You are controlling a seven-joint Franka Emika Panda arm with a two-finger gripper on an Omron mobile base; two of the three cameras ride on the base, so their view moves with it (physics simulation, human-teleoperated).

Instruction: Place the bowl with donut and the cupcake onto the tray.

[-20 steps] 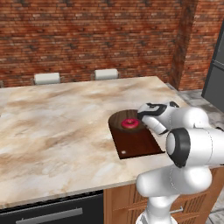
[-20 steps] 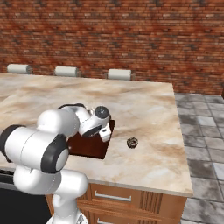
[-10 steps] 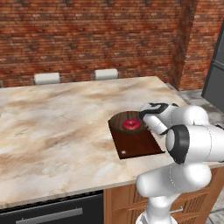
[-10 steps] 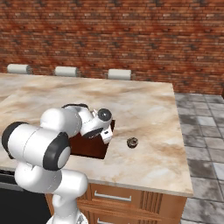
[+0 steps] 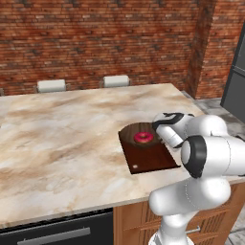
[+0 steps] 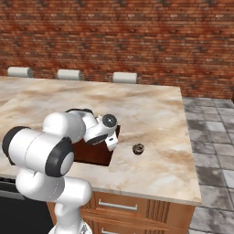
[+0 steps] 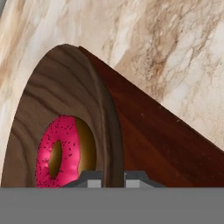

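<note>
Pincer (image 7: 110,176) sits at the bowl (image 5: 135,135) rim – in the hand view its two dark tips straddle the wooden edge with a narrow gap, so it looks clamped on the rim, though actual contact is hidden at the frame's bottom. Bowl rests on the far end of the tray (image 5: 153,160), overhanging the far edge a little. Donut (image 5: 143,138), pink icing with dark sprinkles, lies inside the bowl. Tray lies flat on the counter (image 5: 62,139) near its front edge, pale dot at the near left corner.

From the right base camera the arm covers most of the tray (image 6: 93,153); a small dark cupcake (image 6: 138,148) stands on the marble just right of the tray, apart from it.

Surface – wide island top in beige-and-brown veined marble, glossy, with wooden cabinet fronts (image 6: 137,210) and a dark oven front (image 5: 62,232) below. Red brick wall (image 5: 95,38) behind, pale stool backs (image 5: 51,85) poking above the far counter edge. Grey tiled floor (image 6: 212,137) to the right, dark appliance (image 5: 237,81) at the right edge.
</note>
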